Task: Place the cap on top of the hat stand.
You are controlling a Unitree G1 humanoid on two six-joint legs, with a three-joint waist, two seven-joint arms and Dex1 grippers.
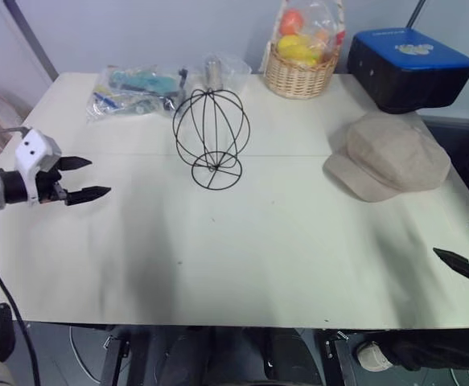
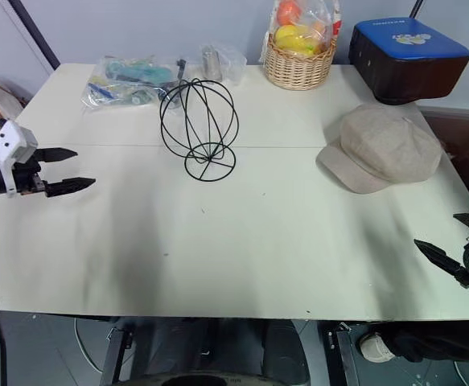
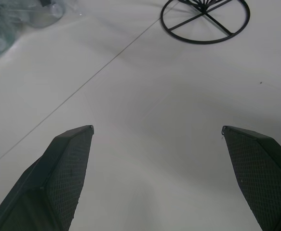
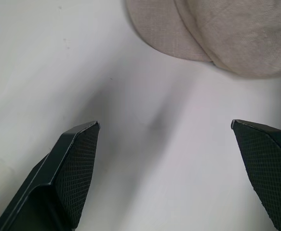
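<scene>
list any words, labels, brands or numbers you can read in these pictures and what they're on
None can be read.
Blue lid of the black box: a short line of pale lettering above a pale emblem, too small and blurred to read.
Clear plastic bags at the back of the table: coloured contents, no legible print.
Cap, hat stand, wicker basket: no text visible.

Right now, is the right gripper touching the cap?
Apart. In the right wrist view the right gripper has its jaws wide open over bare table, and the cap lies beyond them with a clear gap.
</scene>
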